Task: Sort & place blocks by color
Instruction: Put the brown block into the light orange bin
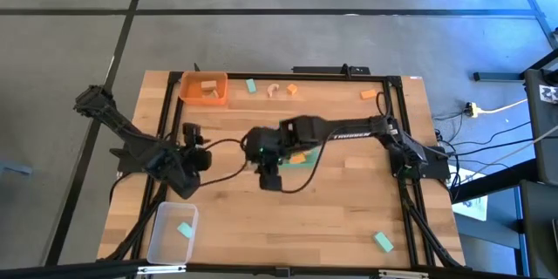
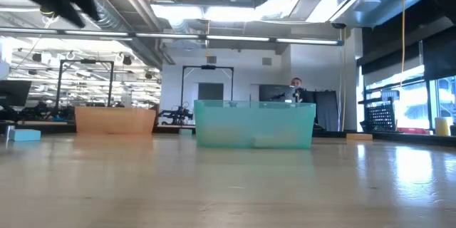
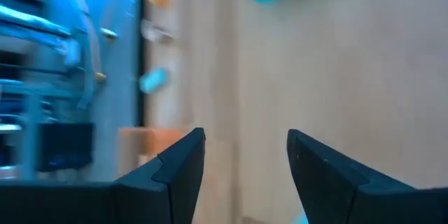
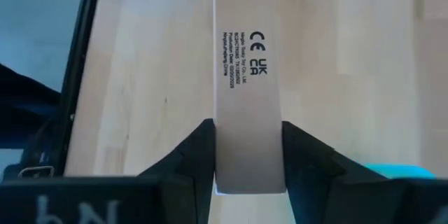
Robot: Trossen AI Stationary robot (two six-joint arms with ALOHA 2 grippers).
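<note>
The right gripper (image 4: 248,155) was clamped on a pale wood block (image 4: 248,77), held by one end with its long axis running straight out ahead of the fingers (image 4: 199,155). In the high view this gripper (image 1: 268,173) hung over mid-table, the arm stretched in from the right edge, just beside the green tray (image 1: 307,162). The orange tray (image 1: 204,88), with pale pieces in it, lay toward the far left corner; the clear tray (image 1: 157,231), holding a mint-green block (image 1: 185,229), lay at the near left. Which of them should receive the held block could not be judged. The left gripper (image 3: 245,155) was moving with fingers spread and empty, near the left edge of the table (image 1: 349,218). Loose blocks (image 1: 384,241) remained scattered well apart.
</note>
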